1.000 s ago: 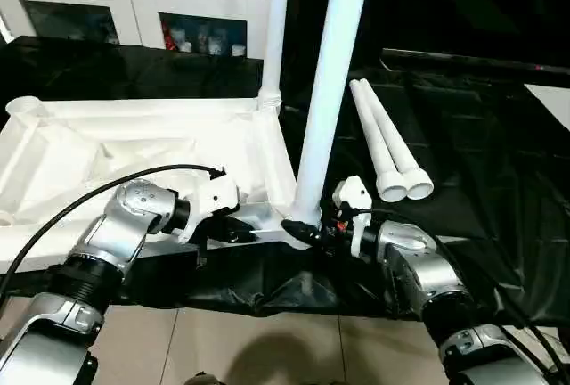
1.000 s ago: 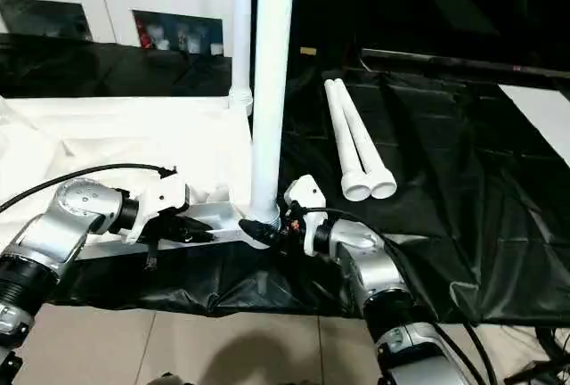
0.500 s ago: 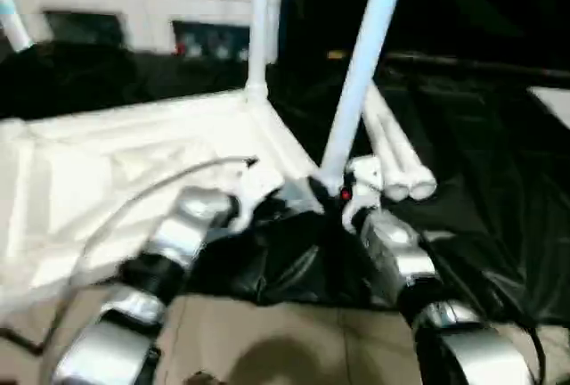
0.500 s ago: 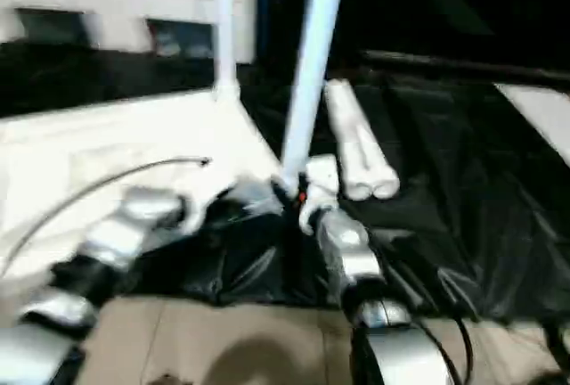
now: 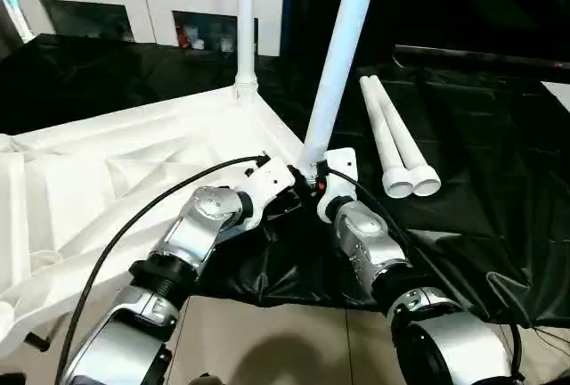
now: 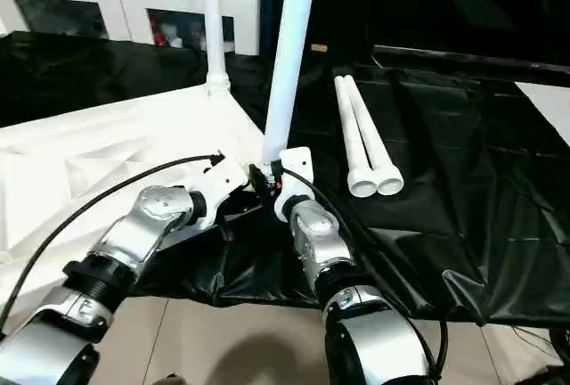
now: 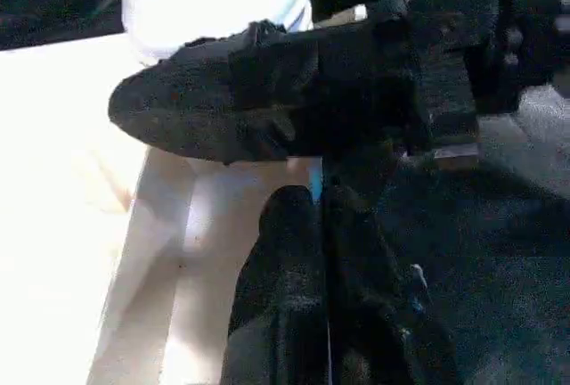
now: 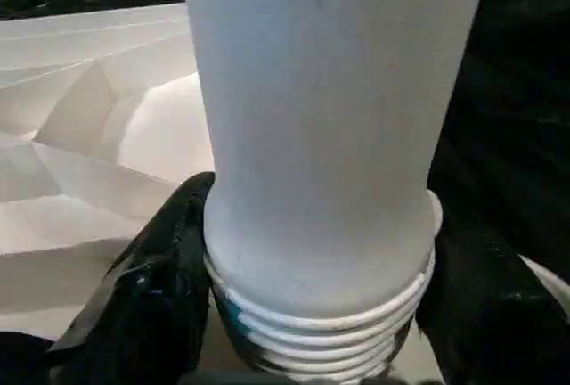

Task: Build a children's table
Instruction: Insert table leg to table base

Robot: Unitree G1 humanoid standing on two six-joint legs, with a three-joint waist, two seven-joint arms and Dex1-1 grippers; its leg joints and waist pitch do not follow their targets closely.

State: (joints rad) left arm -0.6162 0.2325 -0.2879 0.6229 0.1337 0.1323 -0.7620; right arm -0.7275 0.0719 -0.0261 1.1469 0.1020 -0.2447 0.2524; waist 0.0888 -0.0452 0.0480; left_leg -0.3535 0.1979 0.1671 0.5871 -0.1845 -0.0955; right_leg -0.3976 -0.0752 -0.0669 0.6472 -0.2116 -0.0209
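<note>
Two legs stand upright in corner sockets of the upturned white table top: the far leg and the near leg, whose threaded base the right gripper clasps. The left gripper, fingers pressed together, sits just beside that corner. Two spare legs lie side by side beyond it.

table top: near corner now swung away from me; near leg tilted; both my grippers moved along.
</note>
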